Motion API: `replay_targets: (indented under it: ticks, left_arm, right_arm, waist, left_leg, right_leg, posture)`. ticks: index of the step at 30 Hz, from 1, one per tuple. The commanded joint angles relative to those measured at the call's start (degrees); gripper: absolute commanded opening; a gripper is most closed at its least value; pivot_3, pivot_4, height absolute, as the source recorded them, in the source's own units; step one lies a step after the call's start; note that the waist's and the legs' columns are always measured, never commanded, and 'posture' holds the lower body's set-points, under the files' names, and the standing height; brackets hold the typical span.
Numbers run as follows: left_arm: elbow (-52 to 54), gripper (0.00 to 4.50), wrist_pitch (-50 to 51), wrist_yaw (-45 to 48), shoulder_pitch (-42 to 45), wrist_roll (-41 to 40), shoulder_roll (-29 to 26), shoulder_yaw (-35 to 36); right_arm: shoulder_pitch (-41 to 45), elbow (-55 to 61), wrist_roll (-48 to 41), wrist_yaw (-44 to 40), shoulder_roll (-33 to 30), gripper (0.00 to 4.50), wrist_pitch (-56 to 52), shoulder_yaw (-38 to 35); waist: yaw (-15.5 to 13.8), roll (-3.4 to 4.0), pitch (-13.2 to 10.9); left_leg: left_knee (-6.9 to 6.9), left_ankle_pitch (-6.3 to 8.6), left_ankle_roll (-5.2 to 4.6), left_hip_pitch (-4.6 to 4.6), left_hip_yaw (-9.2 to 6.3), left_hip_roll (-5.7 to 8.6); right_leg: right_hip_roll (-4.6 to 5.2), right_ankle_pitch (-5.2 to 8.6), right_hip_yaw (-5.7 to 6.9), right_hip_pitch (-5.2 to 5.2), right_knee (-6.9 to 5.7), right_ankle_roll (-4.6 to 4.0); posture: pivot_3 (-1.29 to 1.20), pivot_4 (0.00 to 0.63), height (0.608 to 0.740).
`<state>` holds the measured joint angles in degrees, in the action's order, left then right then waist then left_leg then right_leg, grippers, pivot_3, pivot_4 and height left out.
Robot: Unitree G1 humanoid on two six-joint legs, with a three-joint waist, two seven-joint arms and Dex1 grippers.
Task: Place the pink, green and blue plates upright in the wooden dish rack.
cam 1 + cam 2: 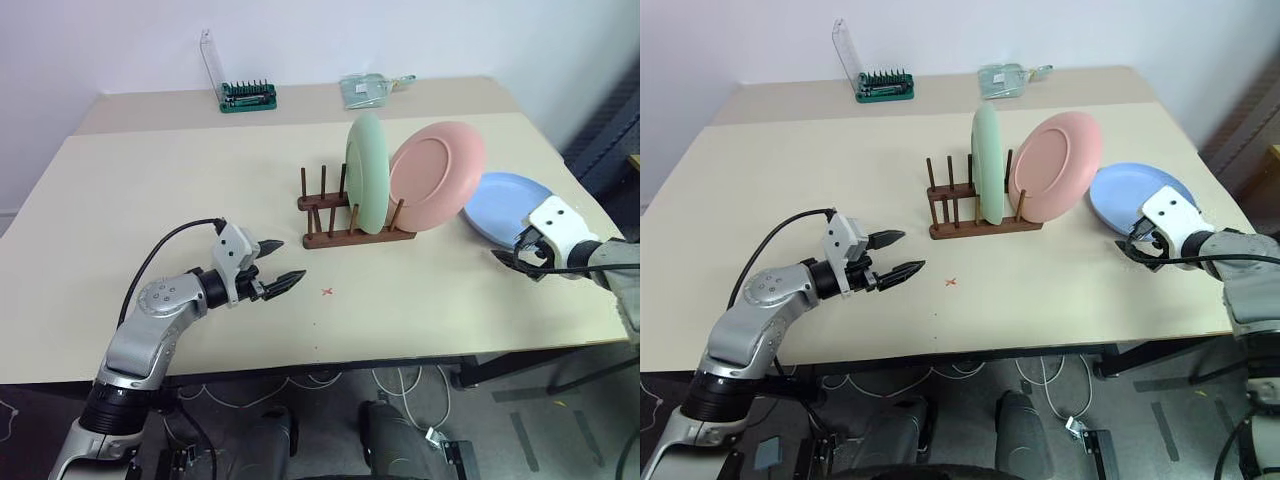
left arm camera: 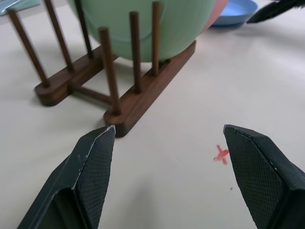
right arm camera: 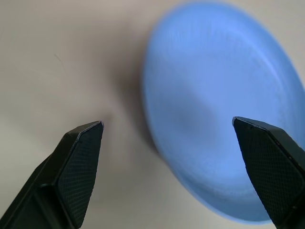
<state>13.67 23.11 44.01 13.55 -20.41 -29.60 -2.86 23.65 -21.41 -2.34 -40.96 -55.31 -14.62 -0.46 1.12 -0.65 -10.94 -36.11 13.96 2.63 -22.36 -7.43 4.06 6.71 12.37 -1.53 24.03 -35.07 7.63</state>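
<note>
The wooden dish rack [image 1: 345, 215] stands mid-table. A green plate [image 1: 366, 172] is upright between its pegs. A pink plate [image 1: 436, 175] stands tilted at the rack's right end, leaning away from the green one. To the right of them the blue plate [image 1: 503, 207] lies flat on the table. My right gripper [image 1: 515, 255] is open just at the blue plate's near edge, with the plate [image 3: 224, 109] ahead of its fingers and nothing held. On the left, my left gripper [image 1: 292, 260] is open and empty, pointing toward the rack [image 2: 138, 102] from a short way off.
A small red cross [image 1: 327, 291] is marked on the table [image 1: 150, 200] in front of the rack. A green-based tool holder [image 1: 248, 95] and a clear packet [image 1: 368, 88] lie at the far edge. The table's right edge runs close behind the blue plate.
</note>
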Motion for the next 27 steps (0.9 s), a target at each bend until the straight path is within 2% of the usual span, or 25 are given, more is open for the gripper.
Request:
replay_targets:
  ticks: [1,2,3,9,14,16,23,25,27]
  left_arm:
    - [1.7,3.75,-1.3,-0.4,-0.9,0.1,-0.3,1.3]
    - [1.7,3.75,-1.3,-0.6,-1.1,0.2,-0.4,1.4]
    - [1.7,3.75,-1.5,-0.7,-1.4,0.3,-0.5,1.5]
    - [2.0,3.75,-1.6,-1.2,-2.0,0.3,-0.6,1.8]
    - [2.1,3.75,-1.2,-1.5,-1.6,0.1,-0.6,1.7]
    - [1.8,3.75,-1.0,-1.5,-1.1,0.1,-0.5,1.6]
    - [0.6,3.75,-0.8,-1.3,0.5,0.3,-0.2,0.8]
    - [0.2,3.75,-0.9,-1.2,1.0,0.4,0.0,0.6]
    - [-0.1,3.75,-0.9,-1.2,1.2,0.4,0.1,0.6]
  right_arm:
    - [2.6,-6.0,3.9,1.3,1.0,3.91,5.6,1.6]
    - [3.2,-7.8,5.1,1.5,1.2,3.66,7.6,2.3]
    - [4.0,-9.4,5.6,1.8,1.7,3.19,8.9,2.6]
    - [5.8,-12.3,7.6,3.1,2.6,0.14,14.2,2.5]
    - [5.2,-10.5,9.8,6.8,2.0,0.05,15.7,1.9]
    - [6.4,-7.0,9.9,11.1,1.9,0.05,15.3,-0.7]
    - [20.2,0.4,12.6,23.9,1.3,0.05,14.5,-6.1]
    - [24.6,4.3,9.6,23.1,3.1,0.05,16.7,-7.2]
    - [27.6,10.5,2.8,18.7,6.6,0.05,15.7,-7.8]
  waist:
    - [-0.1,0.0,0.0]
    - [-0.1,-0.01,0.0]
    - [-0.2,-0.04,0.0]
    - [-0.3,-0.02,0.0]
    - [-0.3,-0.02,0.0]
    - [-0.2,0.02,0.0]
    - [0.0,0.15,0.0]
    - [-0.1,0.14,0.0]
    - [-0.1,0.12,0.0]
  left_leg:
    - [0.0,0.0,0.0,0.0,0.0,0.0]
    - [-0.01,0.0,0.0,0.0,0.0,0.0]
    - [-0.03,0.0,0.0,0.0,-0.01,0.0]
    - [-0.03,0.0,0.0,0.01,-0.02,0.02]
    - [-0.02,0.0,0.0,0.01,-0.03,0.02]
    - [-0.02,0.0,0.0,0.01,-0.03,0.02]
    - [0.02,-0.01,0.01,-0.02,-0.01,0.02]
    - [0.03,-0.01,0.01,-0.04,-0.01,0.02]
    - [0.07,0.0,0.01,-0.05,-0.03,0.02]
  right_leg:
    - [0.0,0.0,0.0,0.0,0.0,0.0]
    - [0.0,0.0,0.0,-0.01,0.0,0.0]
    - [0.0,0.0,0.0,-0.02,0.0,0.0]
    - [0.0,-0.01,0.0,-0.05,0.01,0.0]
    - [0.01,0.0,0.0,-0.05,0.01,0.0]
    - [0.01,0.0,0.0,-0.04,0.0,0.0]
    - [0.0,-0.01,-0.04,0.08,-0.06,0.0]
    - [0.0,-0.01,-0.04,0.09,-0.04,0.0]
    - [-0.01,-0.01,-0.03,0.08,-0.01,0.0]
  posture:
    - [0.0,0.15,0.74]
    - [0.0,0.15,0.74]
    - [0.0,0.15,0.74]
    - [0.0,0.15,0.74]
    - [0.0,0.15,0.74]
    - [0.0,0.15,0.74]
    - [0.0,0.15,0.74]
    - [0.0,0.15,0.74]
    - [0.0,0.15,0.74]
